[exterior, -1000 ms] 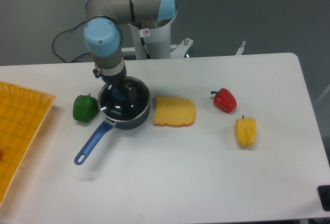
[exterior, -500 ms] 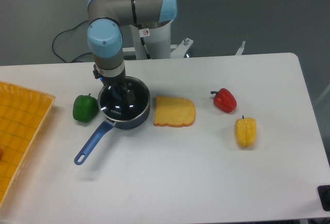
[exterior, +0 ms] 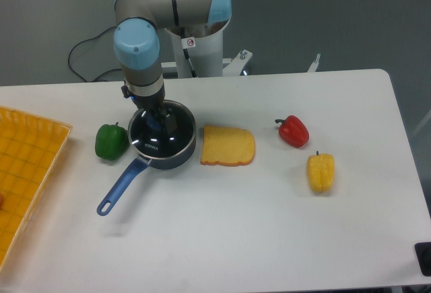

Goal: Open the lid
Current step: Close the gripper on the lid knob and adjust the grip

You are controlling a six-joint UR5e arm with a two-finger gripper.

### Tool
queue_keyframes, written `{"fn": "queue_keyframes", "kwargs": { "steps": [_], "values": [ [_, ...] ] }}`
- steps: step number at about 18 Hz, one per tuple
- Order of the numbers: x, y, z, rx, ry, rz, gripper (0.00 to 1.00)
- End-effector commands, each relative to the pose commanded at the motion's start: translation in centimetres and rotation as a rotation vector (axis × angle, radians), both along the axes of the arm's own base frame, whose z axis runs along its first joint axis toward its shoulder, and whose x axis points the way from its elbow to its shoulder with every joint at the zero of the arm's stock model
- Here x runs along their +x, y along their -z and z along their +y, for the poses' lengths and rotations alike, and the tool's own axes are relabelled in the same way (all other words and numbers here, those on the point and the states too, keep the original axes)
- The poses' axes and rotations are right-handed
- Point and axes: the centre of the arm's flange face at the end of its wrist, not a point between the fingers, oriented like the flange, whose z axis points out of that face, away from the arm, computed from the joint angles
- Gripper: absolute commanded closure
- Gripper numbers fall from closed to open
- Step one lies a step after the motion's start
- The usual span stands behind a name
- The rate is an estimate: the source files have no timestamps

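Lid directly beneath claw

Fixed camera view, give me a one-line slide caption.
Gripper poised at the lid on the saucepan.

Your arm has barely moved, wrist at the same height above the saucepan, gripper still down at the lid knob, lid unmoved.

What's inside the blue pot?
The lid sits on the saucepan, and through its glass only darkness and glare show. The gripper covers the middle, so anything inside cannot be made out.
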Motion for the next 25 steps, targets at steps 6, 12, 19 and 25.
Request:
{"fn": "queue_keyframes", "kwargs": {
  "steps": [6,12,19,25],
  "values": [
    [0.16,0.48,-0.37,-0.020,-0.028,0.017,0.00],
    [0.20,0.60,-0.36,-0.019,-0.042,0.012,0.00],
    [0.19,0.57,-0.09,-0.003,-0.086,0.026,0.00],
    [0.29,0.64,-0.10,-0.004,-0.086,0.025,0.00]
  ]
}}
